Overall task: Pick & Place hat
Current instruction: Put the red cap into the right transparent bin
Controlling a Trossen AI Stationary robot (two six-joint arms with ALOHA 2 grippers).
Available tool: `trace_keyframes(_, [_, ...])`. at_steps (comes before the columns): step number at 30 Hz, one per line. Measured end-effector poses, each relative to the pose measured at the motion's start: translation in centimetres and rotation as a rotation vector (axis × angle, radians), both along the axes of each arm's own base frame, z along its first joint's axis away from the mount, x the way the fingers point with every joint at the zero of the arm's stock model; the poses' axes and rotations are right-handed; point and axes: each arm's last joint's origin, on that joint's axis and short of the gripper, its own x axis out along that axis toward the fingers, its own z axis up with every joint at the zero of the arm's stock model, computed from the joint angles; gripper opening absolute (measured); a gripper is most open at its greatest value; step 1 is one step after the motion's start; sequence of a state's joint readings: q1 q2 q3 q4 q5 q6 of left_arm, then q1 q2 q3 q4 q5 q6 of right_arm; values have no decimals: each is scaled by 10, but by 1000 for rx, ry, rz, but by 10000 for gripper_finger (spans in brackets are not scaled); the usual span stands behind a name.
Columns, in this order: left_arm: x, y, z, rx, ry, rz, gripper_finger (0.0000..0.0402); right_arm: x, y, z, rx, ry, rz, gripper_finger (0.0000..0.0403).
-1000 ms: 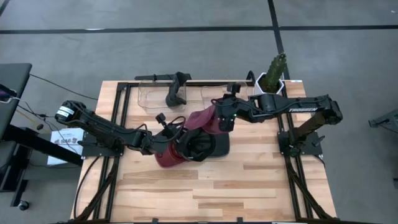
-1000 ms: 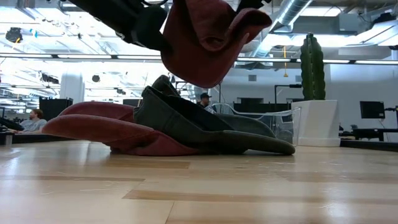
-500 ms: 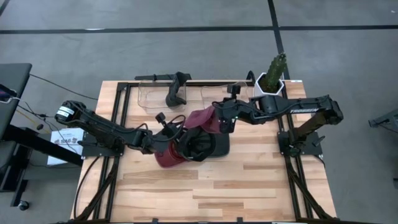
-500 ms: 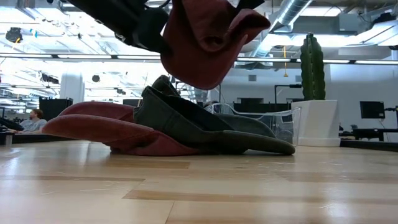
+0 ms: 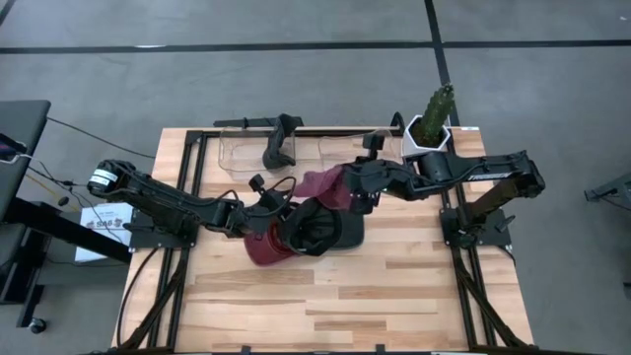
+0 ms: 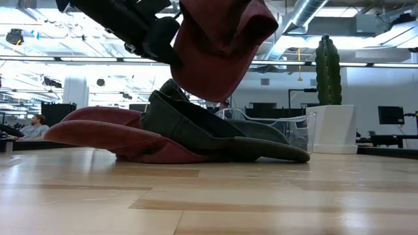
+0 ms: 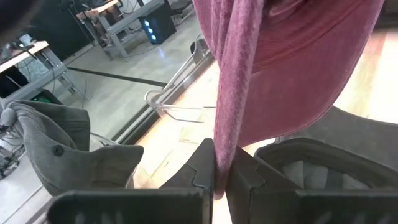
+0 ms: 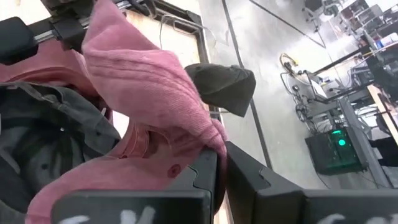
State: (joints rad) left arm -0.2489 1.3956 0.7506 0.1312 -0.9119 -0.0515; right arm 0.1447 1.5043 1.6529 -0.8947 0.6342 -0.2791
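Both grippers, left (image 7: pixel 219 177) and right (image 8: pixel 217 171), clamp the red hat (image 5: pixel 320 185), lifted above the hat pile (image 5: pixel 311 232) mid-table. Pick step; next: carry to bin (image 5: pixel 242 150) at far edge, release.

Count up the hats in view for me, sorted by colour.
Maroon fabric caps: 2 (lifted maroon cap, tabletop maroon cap)
Dark grey fabric caps: 2 (piled grey cap, rear-stand grey cap)
Total: 4
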Motion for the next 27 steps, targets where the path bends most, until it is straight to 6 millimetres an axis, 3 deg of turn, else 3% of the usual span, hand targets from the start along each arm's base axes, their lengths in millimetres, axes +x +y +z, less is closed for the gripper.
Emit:
trace_keyframes(14, [1, -1, 0, -64, -41, -5, 24, -5, -1, -2, 28, 38, -28, 1])
trace_keyframes(27, [3, -2, -2, -169, -30, -145, 131, -6, -1, -3, 29, 56, -27, 0])
